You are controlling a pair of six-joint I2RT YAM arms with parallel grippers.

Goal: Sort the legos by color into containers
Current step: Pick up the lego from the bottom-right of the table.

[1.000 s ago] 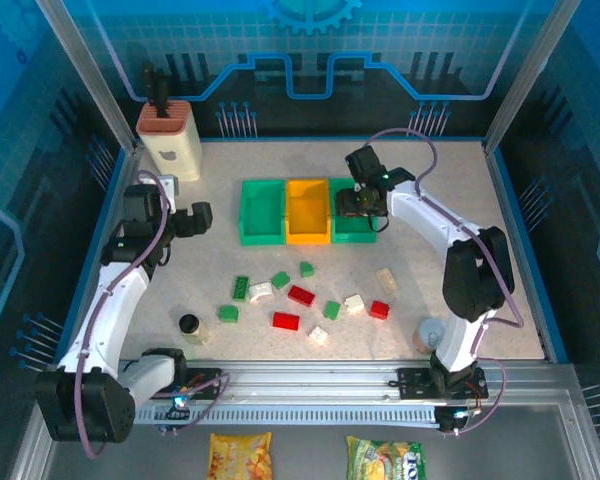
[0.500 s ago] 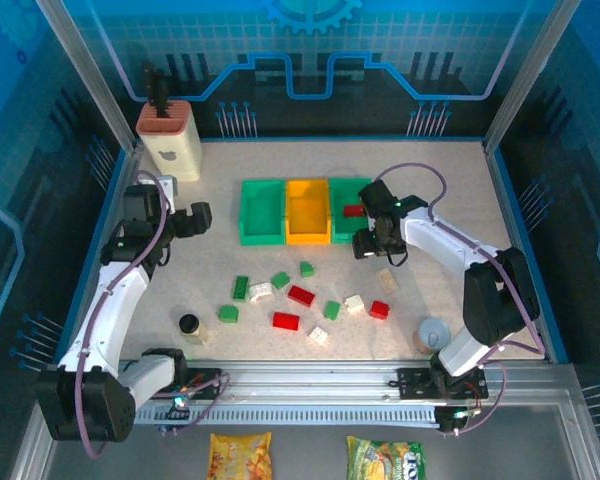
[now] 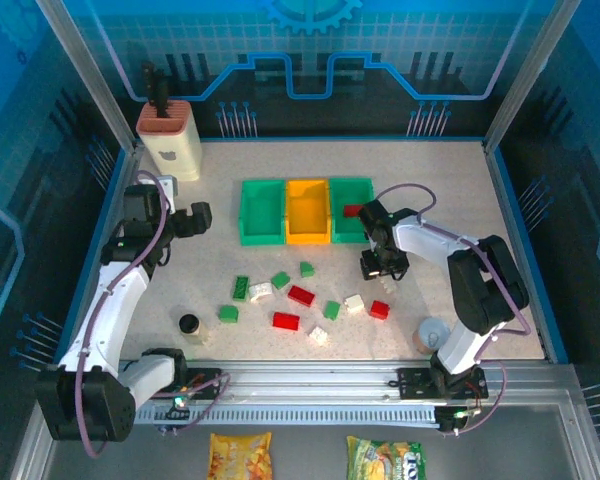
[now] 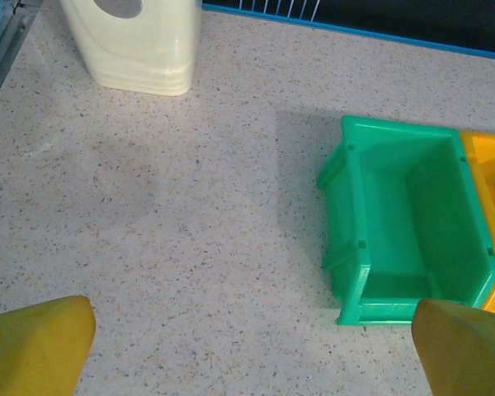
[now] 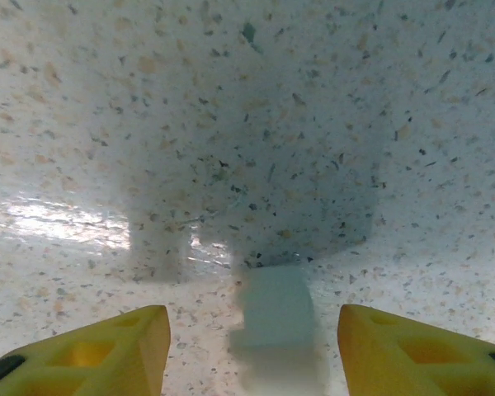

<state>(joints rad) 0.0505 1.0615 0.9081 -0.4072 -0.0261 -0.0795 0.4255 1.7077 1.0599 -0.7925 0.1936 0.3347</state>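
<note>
Legos (image 3: 300,295) on speckled table (image 3: 440,190), blue walls (image 3: 300,40)

The speckled table (image 3: 450,190) carries three joined bins (image 3: 307,237), small bricks (image 3: 301,295) scattered near its middle, a beige holder (image 3: 172,150), a jar (image 3: 189,324) and a cup (image 3: 433,331).

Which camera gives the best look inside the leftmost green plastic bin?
The left wrist view: the leftmost green plastic bin is close, its bare floor visible. In the top view the bin looks small and distant.
</note>
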